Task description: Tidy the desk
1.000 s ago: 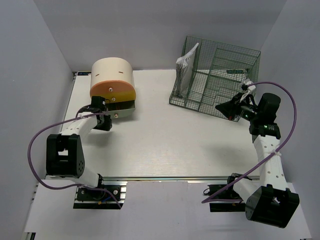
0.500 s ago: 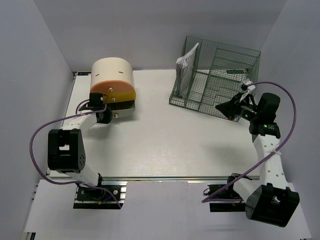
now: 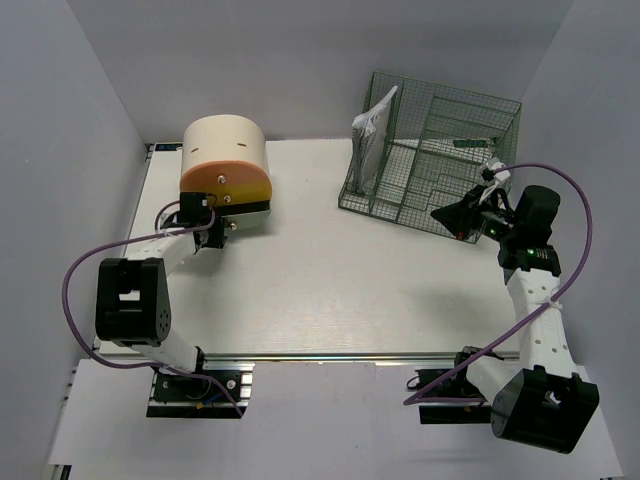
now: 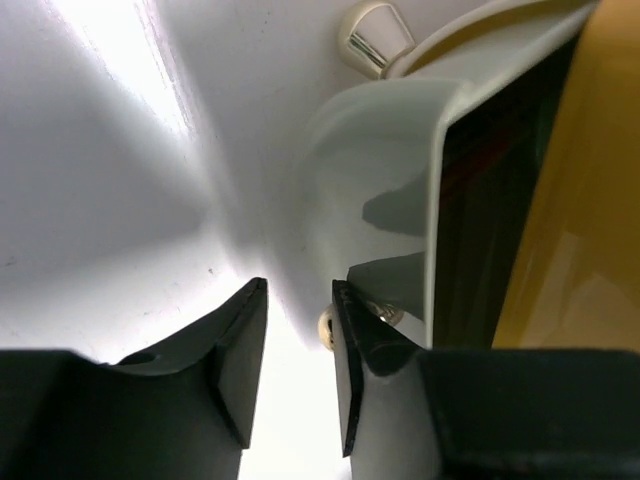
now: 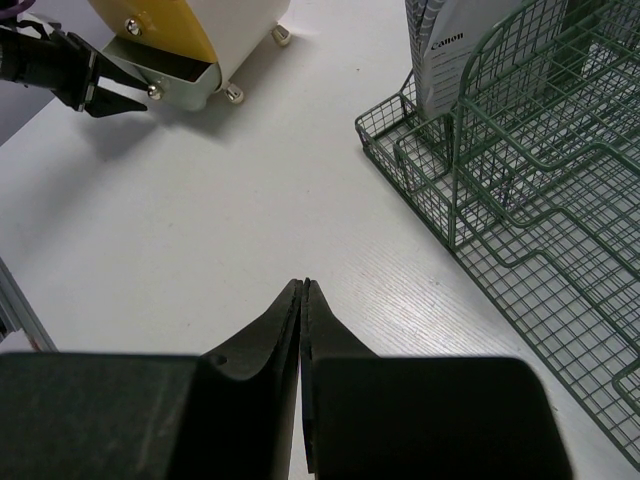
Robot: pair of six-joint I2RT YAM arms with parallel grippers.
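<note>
The desk [image 3: 330, 285] is a large white tabletop with a metal rail [image 3: 330, 357] along its front edge. The cream-and-orange round drawer box [image 3: 225, 165] stands at the back left, its bottom drawer [image 4: 390, 160] sticking out a little. My left gripper [image 3: 208, 236] is at the drawer's front. Its jaws are a little apart and empty in the left wrist view [image 4: 300, 290], and the drawer's small knob [image 4: 326, 328] peeks out beside the right finger. My right gripper [image 3: 441, 215] is shut and empty above the desk in front of the rack; it also shows in the right wrist view [image 5: 303, 286].
A green wire rack [image 3: 440, 150] stands at the back right with a white packet [image 3: 370, 135] upright in its left end. The rack [image 5: 540, 200] lies just behind my right gripper. Grey walls enclose the desk on three sides.
My left gripper moved toward the back of the desk, closer to the drawer's front. The drawer has slid most of the way into the box. The right arm has not moved.
</note>
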